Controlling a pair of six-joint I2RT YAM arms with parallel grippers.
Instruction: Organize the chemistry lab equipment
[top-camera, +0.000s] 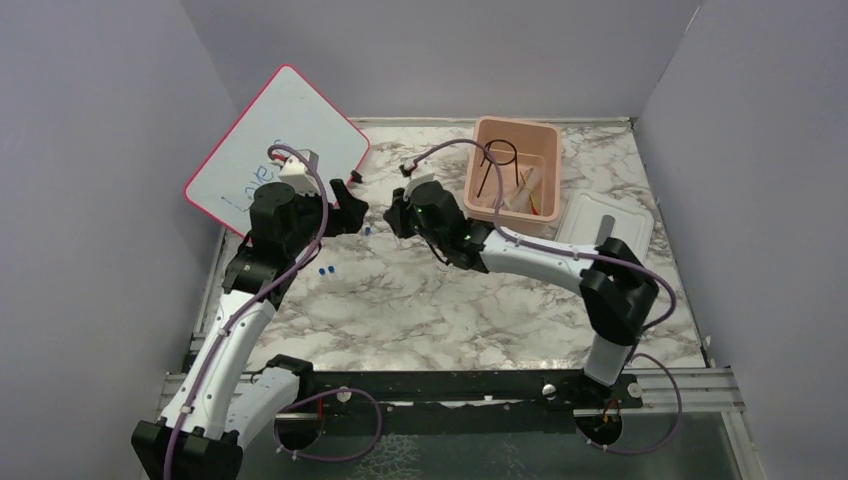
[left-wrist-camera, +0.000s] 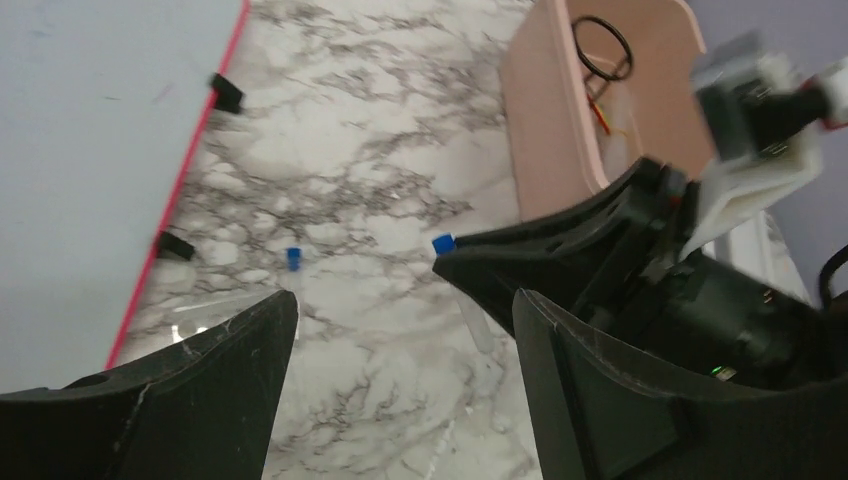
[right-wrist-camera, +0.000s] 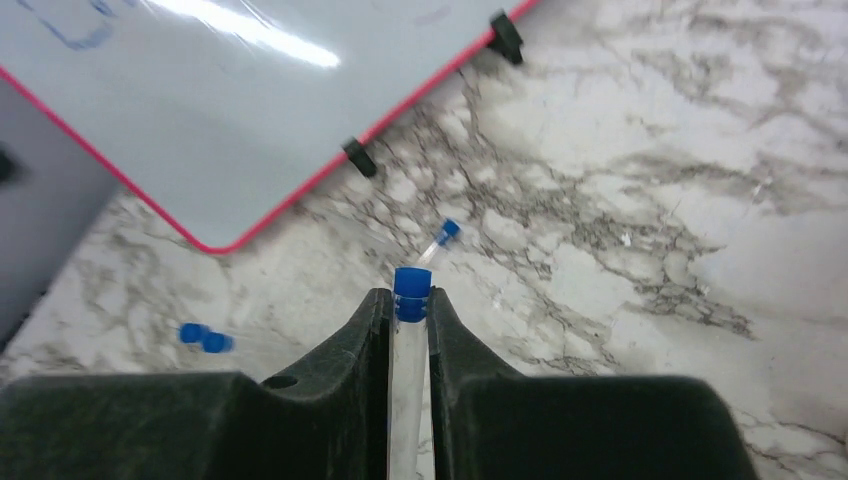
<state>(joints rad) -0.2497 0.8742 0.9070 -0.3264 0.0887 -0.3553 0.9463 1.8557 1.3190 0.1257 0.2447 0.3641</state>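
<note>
My right gripper (right-wrist-camera: 410, 302) is shut on a clear blue-capped vial (right-wrist-camera: 411, 290), held well above the marble table. It also shows in the left wrist view (left-wrist-camera: 442, 242). A second vial (right-wrist-camera: 443, 235) lies just ahead of it, and two more blue-capped vials (right-wrist-camera: 203, 337) lie to the left. My left gripper (left-wrist-camera: 405, 325) is open and empty, close beside the right gripper (top-camera: 397, 215) and left of it. The black wire ring stand (top-camera: 497, 160) stands in the pink tub (top-camera: 548, 160) with a clear tube and a red-yellow rod (top-camera: 533, 200). The tongs are not clearly seen.
The pink-rimmed whiteboard (top-camera: 275, 150) leans at the back left, its clips on the table. The white lid (top-camera: 600, 222) lies right of the tub. Grey walls close in the table at the back and both sides.
</note>
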